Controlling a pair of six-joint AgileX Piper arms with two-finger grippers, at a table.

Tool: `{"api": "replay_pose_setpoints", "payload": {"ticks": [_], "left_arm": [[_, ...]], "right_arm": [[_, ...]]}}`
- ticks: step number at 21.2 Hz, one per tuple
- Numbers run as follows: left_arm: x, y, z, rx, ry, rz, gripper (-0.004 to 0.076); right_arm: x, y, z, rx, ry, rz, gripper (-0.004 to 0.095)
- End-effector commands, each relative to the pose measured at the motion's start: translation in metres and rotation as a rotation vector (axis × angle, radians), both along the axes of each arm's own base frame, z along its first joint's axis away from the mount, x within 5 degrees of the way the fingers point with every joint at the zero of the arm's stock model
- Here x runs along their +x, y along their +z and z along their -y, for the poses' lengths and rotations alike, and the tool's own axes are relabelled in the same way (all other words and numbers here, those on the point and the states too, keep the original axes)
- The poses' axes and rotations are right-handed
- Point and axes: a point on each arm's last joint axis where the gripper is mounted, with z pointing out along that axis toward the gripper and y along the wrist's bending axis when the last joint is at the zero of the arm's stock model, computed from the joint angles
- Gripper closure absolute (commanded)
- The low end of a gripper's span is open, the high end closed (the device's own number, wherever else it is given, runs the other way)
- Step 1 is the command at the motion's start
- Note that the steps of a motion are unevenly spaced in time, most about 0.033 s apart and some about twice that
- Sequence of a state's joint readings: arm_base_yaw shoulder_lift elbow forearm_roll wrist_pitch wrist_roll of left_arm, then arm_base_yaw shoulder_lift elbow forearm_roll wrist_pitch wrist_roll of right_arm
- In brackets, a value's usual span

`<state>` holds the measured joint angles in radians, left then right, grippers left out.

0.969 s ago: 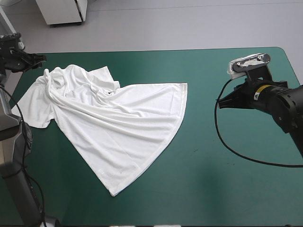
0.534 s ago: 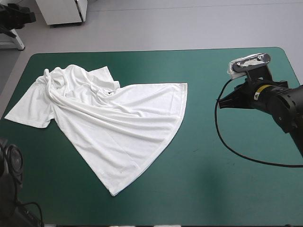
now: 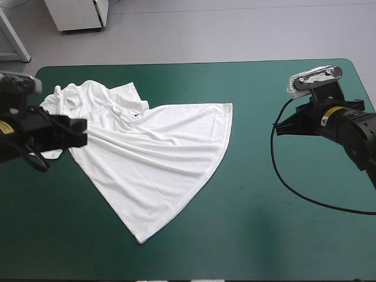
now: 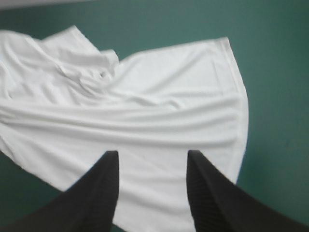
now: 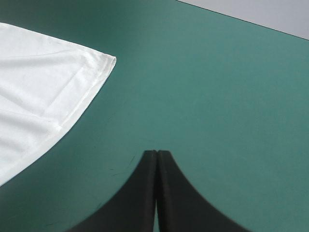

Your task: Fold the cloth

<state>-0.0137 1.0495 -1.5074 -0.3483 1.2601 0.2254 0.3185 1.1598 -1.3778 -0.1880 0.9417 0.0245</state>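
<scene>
The white T-shirt [image 3: 158, 158] lay on the left half of the bench [image 3: 264, 223], opened out but far from smooth. Its collar and sleeves were bunched toward the far left corner. From there the body fanned out in long creases toward the middle of the teal-green cover. One hemmed corner reached about the bench's centre line on the far side, and another part tapered to a point close to the near edge. A sleeve sat near the left edge, partly hidden under the left arm. The left end effector [image 3: 82, 132] hung over that side of the shirt, pointing across it toward the middle of the bench. In its own wrist view its two black fingers [image 4: 104, 188] stood clearly spread, with white cloth showing in the gap between them and on ahead. From where I stood I couldn't tell whether the tips touched the fabric, and nothing was pinched. On the other side, the right end effector [image 3: 281, 124] was over bare cover near the right edge, well apart from the shirt and aimed toward it. Its fingers were pressed together into one pointed arch and held nothing. Its wrist view showed the shirt's hemmed corner lying flat some way ahead and off to one side.
</scene>
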Motion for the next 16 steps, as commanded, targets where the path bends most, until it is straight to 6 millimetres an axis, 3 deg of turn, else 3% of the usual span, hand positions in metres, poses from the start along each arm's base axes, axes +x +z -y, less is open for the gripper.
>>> {"api": "replay_pose_setpoints", "payload": {"ticks": [1, 4, 6, 12, 16], "left_arm": [[-0.003, -0.050, 0.014, -0.024, -0.078, -0.200, 0.0399], [0.006, -0.092, 0.031, 0.063, -0.119, -0.370, 0.0412], [0.010, -0.109, 0.050, 0.162, -0.188, -0.429, 0.0448], [-0.005, -0.145, 0.129, 0.467, -0.462, -0.463, 0.0441], [-0.016, -0.162, 0.152, 0.530, -0.561, -0.503, 0.0347]], "right_arm": [[-0.007, 0.020, 0.004, 0.010, 0.002, 0.112, 0.0923], [-0.007, 0.019, 0.004, 0.007, -0.001, 0.094, 0.0923], [-0.008, 0.018, 0.005, 0.004, -0.003, 0.084, 0.0923], [-0.008, 0.017, 0.005, 0.008, -0.006, 0.071, 0.0923], [-0.009, 0.016, 0.004, 0.014, -0.004, 0.067, 0.0923]]}}
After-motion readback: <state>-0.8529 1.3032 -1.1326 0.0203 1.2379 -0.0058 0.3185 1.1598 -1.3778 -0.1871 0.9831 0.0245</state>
